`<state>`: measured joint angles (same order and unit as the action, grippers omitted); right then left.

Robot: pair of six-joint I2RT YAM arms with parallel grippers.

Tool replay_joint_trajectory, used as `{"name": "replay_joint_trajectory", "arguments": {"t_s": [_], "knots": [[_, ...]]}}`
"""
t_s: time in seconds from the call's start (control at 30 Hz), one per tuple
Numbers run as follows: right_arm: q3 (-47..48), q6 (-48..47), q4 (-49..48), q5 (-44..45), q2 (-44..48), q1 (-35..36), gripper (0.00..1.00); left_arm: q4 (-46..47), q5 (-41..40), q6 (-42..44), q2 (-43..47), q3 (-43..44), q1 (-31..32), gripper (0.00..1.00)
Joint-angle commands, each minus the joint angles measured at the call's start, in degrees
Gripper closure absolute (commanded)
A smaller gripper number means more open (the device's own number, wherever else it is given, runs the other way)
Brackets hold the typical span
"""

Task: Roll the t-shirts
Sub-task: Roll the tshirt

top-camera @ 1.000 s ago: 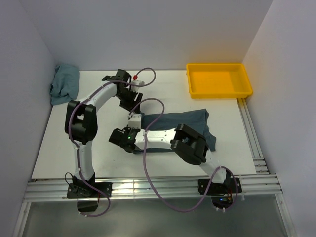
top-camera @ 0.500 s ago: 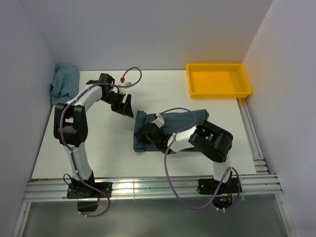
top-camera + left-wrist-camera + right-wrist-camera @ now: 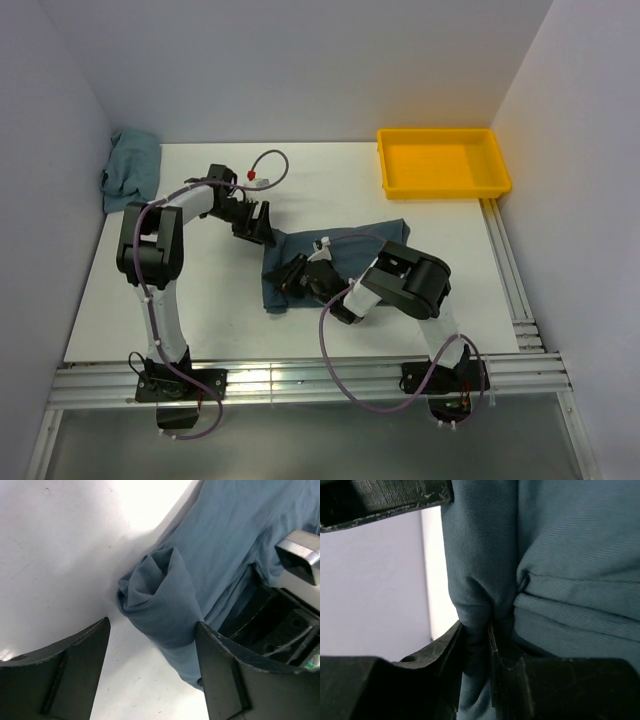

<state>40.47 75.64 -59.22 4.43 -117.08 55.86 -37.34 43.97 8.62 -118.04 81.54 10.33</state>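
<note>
Soft slate-blue cotton t-shirt (image 3: 375, 243), partly rolled, lying mid white table (image 3: 200, 290).
My right gripper (image 3: 298, 277) pinches a fold at its rolled end; my left gripper (image 3: 256, 226) hangs spread wide just beside that roll.

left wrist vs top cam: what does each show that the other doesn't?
Left wrist only: the tee up close, its end curled into a tube, framed by the open left claw.
Top only: the yellow tray at the far right, and a crumpled cloth at the far left.
Both: the tee, the white table, and the right claw pinching the tee.
</note>
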Motion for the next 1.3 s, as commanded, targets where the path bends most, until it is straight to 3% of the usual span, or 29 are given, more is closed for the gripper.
{"name": "replay_joint_trajectory", "arguments": {"t_s": [0.0,0.17,0.27,0.3,0.4,0.57,0.7,0.8,0.93,1.27], "knots": [[-1.5,2.7,-5.5,-3.7,-1.9,0.0,0.71,4.5,-1.9,-1.8,0.4,-0.9,0.3,0.28],[-1.3,2.6,-4.4,-4.1,-1.9,0.0,0.71,3.7,-5.2,-2.4,1.1,0.1,1.3,0.4],[-0.5,1.0,2.3,-2.1,0.8,0.0,0.64,1.8,-9.3,-2.8,1.2,1.6,2.9,0.66],[0.0,0.1,8.5,-1.3,1.8,0.0,0.61,1.5,-10.6,-3.0,1.5,2.2,3.4,0.79],[2.8,-4.4,23.0,4.6,6.8,0.7,0.48,-0.7,-15.9,-2.6,2.0,3.4,5.9,1.0],[17.2,-12.3,50.7,17.9,11.2,5.1,0.4,-3.0,-22.0,-3.1,2.3,4.7,8.0,1.0],[30.0,-13.5,73.9,28.9,8.4,8.6,0.39,-4.3,-23.7,-2.9,2.5,5.8,8.7,1.0],[38.4,-13.5,84.1,32.7,5.5,10.2,0.39,-5.2,-24.8,-2.8,2.3,6.4,9.3,1.0],[47.1,-13.2,93.7,37.7,0.7,11.0,0.39,-6.1,-25.3,-2.7,2.0,7.1,9.9,1.0],[57.1,-16.9,99.5,41.3,-7.7,10.6,0.39,-7.9,-25.6,-2.7,1.5,8.7,10.7,1.0]]}}
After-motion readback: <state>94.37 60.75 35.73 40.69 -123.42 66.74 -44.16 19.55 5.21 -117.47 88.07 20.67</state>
